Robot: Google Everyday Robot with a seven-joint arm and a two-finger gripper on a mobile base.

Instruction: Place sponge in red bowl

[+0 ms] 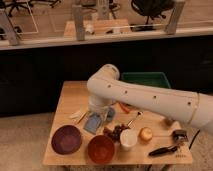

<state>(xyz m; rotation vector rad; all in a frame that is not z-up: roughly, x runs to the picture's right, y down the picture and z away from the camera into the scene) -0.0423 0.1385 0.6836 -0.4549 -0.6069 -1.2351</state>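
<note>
Sponge-handling step. Two-finger gripper low over wooden table; jaw state: cannot tell. Flat blue-grey sponge at jaws; held or not, cannot tell. Round red-orange bowl below jaws, near. Next, likely: carry sponge to bowl.

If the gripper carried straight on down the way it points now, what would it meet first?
Most likely the tabletop: the gripper points downward with the blue-grey sponge at its jaws, beside the red bowl. Depth is unclear, so it might touch the bowl first.
</note>
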